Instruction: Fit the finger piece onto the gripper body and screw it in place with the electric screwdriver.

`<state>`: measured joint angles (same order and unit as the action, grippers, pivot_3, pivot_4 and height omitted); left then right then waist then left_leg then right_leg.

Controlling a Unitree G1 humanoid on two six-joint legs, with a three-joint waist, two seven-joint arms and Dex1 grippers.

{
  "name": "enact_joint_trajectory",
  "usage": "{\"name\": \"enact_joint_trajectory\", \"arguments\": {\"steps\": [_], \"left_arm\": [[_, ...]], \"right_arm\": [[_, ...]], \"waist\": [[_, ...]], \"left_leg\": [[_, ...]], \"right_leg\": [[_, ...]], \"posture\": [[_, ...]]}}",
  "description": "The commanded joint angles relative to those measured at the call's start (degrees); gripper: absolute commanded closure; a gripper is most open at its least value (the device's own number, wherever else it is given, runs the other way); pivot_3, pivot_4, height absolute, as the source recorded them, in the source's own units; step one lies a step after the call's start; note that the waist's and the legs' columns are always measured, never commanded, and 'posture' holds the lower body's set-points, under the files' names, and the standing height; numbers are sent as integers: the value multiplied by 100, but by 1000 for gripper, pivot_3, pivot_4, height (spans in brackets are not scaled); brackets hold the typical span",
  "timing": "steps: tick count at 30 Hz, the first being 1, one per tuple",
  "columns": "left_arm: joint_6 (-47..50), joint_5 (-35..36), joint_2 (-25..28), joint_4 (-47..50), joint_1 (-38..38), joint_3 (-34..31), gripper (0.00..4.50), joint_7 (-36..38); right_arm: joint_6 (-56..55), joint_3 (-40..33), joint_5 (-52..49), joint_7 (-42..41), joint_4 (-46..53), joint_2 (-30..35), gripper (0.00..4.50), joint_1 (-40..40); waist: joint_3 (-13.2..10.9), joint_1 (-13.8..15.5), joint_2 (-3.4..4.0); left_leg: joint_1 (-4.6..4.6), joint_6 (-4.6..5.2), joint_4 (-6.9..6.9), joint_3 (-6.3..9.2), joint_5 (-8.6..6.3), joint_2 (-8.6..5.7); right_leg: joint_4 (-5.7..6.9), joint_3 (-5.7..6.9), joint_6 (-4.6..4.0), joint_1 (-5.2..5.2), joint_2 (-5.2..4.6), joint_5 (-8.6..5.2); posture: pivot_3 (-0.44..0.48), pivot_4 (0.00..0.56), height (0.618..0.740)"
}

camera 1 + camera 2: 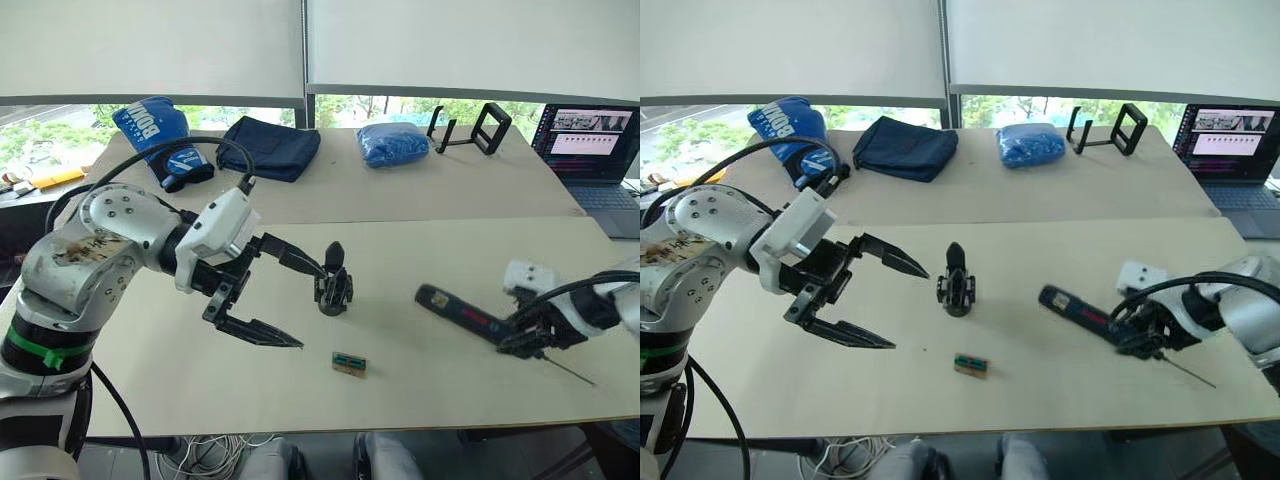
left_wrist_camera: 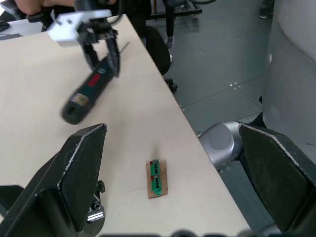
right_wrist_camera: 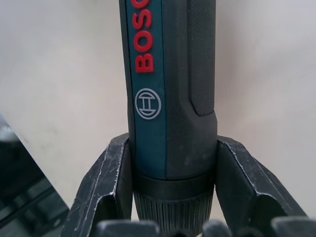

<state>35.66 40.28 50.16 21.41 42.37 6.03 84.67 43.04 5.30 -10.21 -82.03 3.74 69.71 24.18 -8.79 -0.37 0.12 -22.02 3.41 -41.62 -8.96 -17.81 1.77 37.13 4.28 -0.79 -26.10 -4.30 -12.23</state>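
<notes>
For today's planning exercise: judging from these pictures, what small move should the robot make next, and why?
Probably carry the black cylindrical electric screwdriver over to the gripper body. The right gripper has a finger on each side of its collar, holding it just above the table. The left gripper is open beside the small black gripper body, holding nothing.

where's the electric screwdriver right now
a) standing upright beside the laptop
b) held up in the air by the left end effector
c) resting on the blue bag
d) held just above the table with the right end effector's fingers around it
d: the electric screwdriver is held just above the table, and the right end effector has one finger on each side of its body near the bit end, while the left end effector hangs open near the gripper body.
</notes>
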Motion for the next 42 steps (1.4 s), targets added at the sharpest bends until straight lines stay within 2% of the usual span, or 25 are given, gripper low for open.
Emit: {"name": "enact_joint_trajectory", "arguments": {"steps": [1,5,8,10,11,14,17,21,24,27,32,36,42], "left_arm": [[-262,-188,-108,-150,-18,123,0,86],[-537,-298,-532,-392,-57,246,0,-19],[-548,-306,-787,-459,-168,335,0,-102],[-719,-447,-894,-557,-343,459,0,-24],[-721,-462,-958,-591,-471,534,0,-25],[-1021,-674,-1096,-762,-791,690,0,42],[-1967,-1158,-1209,-1028,-1161,873,0,285],[-2817,-1477,-1431,-1686,-1475,1003,0,579],[-3193,-1901,-1557,-2246,-1500,1398,0,665],[-3544,-2190,-1613,-2592,-1505,1441,0,657],[-3546,-2360,-1551,-2571,-1461,1384,0,494],[-3304,-2447,-1842,-2607,-1407,1446,0,87],[-3601,-2663,-1938,-2865,-1520,1410,0,-176]], "right_arm": [[61,-1731,-752,370,725,-196,2603,-212],[883,-3527,-1660,1153,1801,-1044,2603,-590],[1598,-4592,-2394,2180,2810,-2040,2603,-621],[1904,-5026,-2859,2899,3666,-2868,2603,-916],[1676,-5028,-2955,3327,4137,-3496,2603,-1196],[1005,-4727,-2980,4145,4991,-4703,2603,-1786],[403,-4004,-2916,4652,5527,-5394,2603,-2398],[-995,-2393,-2294,4904,5626,-5442,2603,-3373],[-1536,-1863,-2076,4797,5595,-5489,2603,-3683],[-1958,-1415,-1888,4641,5406,-5407,2603,-3758],[-2512,-959,-1734,4503,5164,-5296,2603,-3776],[-2984,-727,-1694,4291,4911,-5241,2603,-3961],[-3244,-507,-1720,4320,4775,-5228,2603,-4039]], "waist": [[0,8,0],[1,89,-6],[1,110,-9],[4,109,-12],[10,108,-22],[16,96,-28],[18,69,-20],[20,5,-21],[20,-31,-22],[19,-30,-29],[21,-32,-34],[21,-18,-36],[21,-14,-42]], "left_leg": [[0,0,0,-1,0,1],[-2,0,0,-1,0,3],[-6,2,-3,0,-1,-1],[-6,2,-4,4,-1,-3],[-3,2,6,6,-1,-5],[8,-3,20,11,1,-1],[16,-2,27,-20,1,-15],[61,-3,59,-44,1,-16],[66,-4,60,-49,2,-16],[72,-3,61,-49,2,-17],[72,-3,62,-47,1,-10],[71,0,61,-46,0,-10],[72,4,60,-45,-2,-9]], "right_leg": [[0,0,-7,0,1,4],[-2,0,-9,2,3,6],[-2,-1,-10,2,0,8],[1,-4,-11,1,-1,8],[-2,-6,-12,3,2,8],[-3,-14,-11,8,25,6],[6,-42,-11,-4,20,7],[-1,-58,-12,16,23,4],[-2,-63,-7,17,24,0],[-4,-65,-7,23,25,0],[-5,-65,-14,23,29,1],[-6,-65,-13,23,27,1],[-7,-65,-15,25,27,2]], "posture": [[0,150,740],[0,150,740],[0,150,740],[0,150,740],[0,150,740],[0,150,740],[0,150,740],[0,150,740],[0,150,740],[0,150,740],[0,150,740],[0,150,740],[0,150,740]]}}
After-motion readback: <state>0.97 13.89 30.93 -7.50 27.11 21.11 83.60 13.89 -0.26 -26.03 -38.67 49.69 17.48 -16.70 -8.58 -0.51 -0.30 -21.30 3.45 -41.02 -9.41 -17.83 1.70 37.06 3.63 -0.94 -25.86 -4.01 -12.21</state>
